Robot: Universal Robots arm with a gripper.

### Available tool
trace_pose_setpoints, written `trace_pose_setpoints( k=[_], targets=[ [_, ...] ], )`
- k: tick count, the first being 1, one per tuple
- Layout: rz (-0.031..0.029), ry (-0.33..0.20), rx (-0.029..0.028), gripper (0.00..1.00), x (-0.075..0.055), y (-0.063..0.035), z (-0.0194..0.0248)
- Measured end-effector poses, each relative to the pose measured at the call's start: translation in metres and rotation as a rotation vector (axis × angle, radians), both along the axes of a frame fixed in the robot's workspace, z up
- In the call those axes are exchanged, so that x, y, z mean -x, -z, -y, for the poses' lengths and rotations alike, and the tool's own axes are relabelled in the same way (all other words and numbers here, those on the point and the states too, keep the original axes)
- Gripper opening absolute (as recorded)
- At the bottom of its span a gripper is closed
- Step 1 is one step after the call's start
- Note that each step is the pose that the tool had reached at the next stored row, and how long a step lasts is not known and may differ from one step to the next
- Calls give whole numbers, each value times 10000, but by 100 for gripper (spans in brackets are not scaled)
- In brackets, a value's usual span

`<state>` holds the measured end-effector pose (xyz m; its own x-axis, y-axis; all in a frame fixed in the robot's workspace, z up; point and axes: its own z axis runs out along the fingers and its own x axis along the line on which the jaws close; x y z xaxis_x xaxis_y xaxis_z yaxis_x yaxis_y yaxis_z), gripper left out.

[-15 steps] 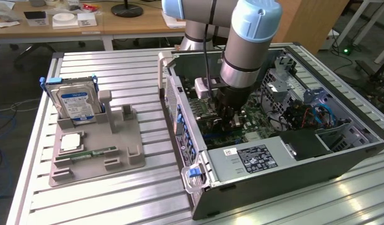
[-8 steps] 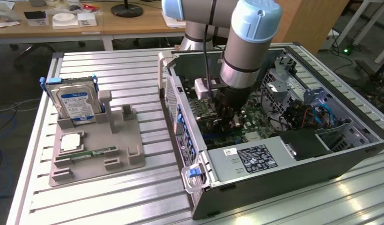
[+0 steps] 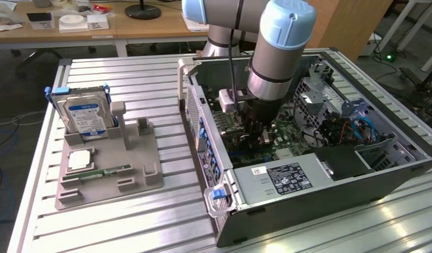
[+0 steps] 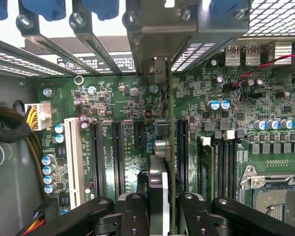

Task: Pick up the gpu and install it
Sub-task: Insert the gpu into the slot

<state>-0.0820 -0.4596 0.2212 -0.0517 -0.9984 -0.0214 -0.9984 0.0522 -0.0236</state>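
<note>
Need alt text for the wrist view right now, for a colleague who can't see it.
The gripper holds the gpu edge-on, upright over the green motherboard, among its black expansion slots, bracket end toward the case's rear slot covers.

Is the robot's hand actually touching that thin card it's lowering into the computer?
Touching. In the wrist view, the hand has its fingers clamped against both sides of the gpu, seen edge-on.

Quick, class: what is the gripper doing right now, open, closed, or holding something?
Gripper: fingers closed on the gpu, held edge-on above the motherboard slots inside the computer case.
</note>
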Motion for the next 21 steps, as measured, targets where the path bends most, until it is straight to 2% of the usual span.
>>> trace_pose_setpoints(
  k=[21],
  targets=[
    [3,-2,-6,28,15,3,-1]
  ],
)
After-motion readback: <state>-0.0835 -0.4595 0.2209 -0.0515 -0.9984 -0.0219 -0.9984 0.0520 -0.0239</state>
